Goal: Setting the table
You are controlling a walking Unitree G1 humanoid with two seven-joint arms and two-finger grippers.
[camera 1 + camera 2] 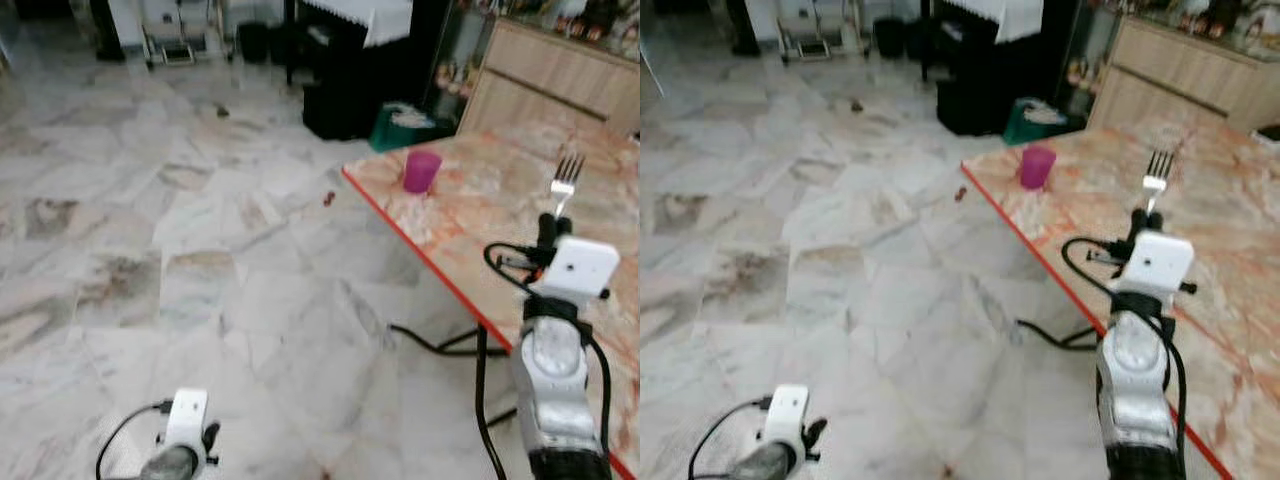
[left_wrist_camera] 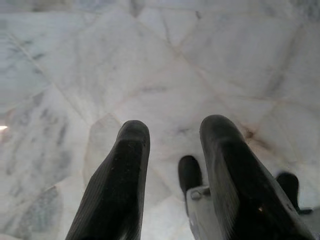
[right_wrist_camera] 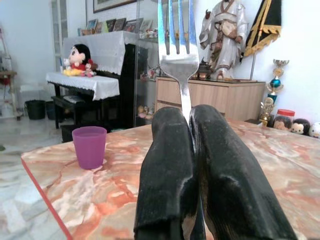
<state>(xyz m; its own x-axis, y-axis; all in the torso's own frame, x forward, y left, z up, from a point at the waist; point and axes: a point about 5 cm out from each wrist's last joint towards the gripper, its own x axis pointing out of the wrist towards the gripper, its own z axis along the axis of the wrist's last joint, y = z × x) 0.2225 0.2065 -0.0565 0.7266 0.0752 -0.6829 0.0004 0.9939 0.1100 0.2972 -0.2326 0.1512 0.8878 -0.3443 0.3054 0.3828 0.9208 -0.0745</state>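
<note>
My right gripper (image 1: 553,226) is raised over the near edge of the marbled orange table (image 1: 480,215) and is shut on the handle of a silver fork (image 1: 564,182), tines pointing up and away. In the right wrist view the fork (image 3: 179,55) stands upright between the black fingers (image 3: 165,170). A purple cup (image 1: 421,171) stands upright near the table's far left corner, well ahead and left of the fork; the same purple cup (image 3: 89,146) appears in the right wrist view. My left gripper (image 2: 172,165) hangs low over the floor, open and empty.
The table has a red rim (image 1: 420,250) along its left side. Its black metal legs stand on the marble floor (image 1: 180,220) beneath it. A black piano with a white cloth (image 1: 355,50) and a wooden sideboard (image 1: 560,80) stand beyond.
</note>
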